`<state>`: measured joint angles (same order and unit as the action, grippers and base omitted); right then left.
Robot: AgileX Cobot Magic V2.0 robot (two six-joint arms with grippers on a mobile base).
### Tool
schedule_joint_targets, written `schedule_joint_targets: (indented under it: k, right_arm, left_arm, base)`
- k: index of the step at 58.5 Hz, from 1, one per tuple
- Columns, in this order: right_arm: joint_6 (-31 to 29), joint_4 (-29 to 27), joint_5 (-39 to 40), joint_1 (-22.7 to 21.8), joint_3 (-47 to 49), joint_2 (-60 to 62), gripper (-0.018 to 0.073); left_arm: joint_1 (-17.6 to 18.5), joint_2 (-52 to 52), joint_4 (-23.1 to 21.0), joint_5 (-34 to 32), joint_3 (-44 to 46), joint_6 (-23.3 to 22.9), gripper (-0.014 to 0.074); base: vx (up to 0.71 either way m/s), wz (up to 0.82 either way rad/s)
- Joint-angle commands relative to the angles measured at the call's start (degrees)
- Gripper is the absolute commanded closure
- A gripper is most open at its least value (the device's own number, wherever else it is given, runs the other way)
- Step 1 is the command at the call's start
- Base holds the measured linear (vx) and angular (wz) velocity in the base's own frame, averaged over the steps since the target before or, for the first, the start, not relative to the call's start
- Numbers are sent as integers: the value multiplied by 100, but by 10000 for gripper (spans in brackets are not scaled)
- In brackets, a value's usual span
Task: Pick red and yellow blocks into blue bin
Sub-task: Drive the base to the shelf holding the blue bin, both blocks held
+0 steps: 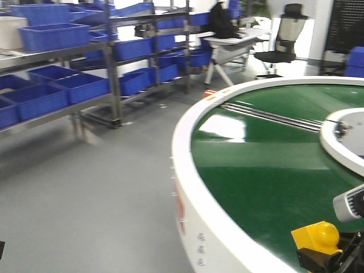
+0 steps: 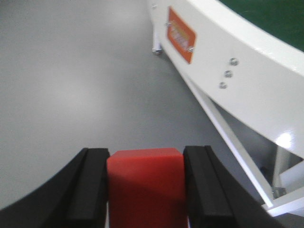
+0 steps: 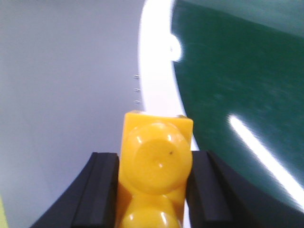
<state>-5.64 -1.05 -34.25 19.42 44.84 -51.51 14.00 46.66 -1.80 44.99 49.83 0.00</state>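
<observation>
Our left pincer is shut tight on the red cube; its two black fingers press the cube's sides, out over the grey floor; the cube is plain and smooth, and the picture edge cuts off its lower part. Our right pincer squeezes the yellow brick between its fingers; the brick is shiny, with round bumps on top; we see only two bumps before the edge cuts it off; in the front view it sits low on the right, over the round green worktop and near its white rim. An orange label sits on the worktop's white side; its writing is too blurry for us to read. Far off, blue crates fill metal shelves; we can see inside some nearer ones, which look empty.
</observation>
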Motion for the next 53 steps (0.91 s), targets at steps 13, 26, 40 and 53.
schedule_joint_targets:
  k: [13,26,40,53]
  right_arm:
    - [-42,38,457,8,163,68,305]
    - [-42,38,457,8,163,68,305]
    - [-42,38,457,8,163,68,305]
    - [-42,38,457,8,163,68,305]
  left_arm:
    - [30,-41,-48,-373,135,0,356]
    - [30,-41,-48,-373,135,0,356]
    - [30,-41,-48,-373,135,0,356]
    - [30,-41,-48,-373,135,0,356]
  base:
    - [-11,58]
    - [-7,51]
    - [-2,53]
    - [3,45]
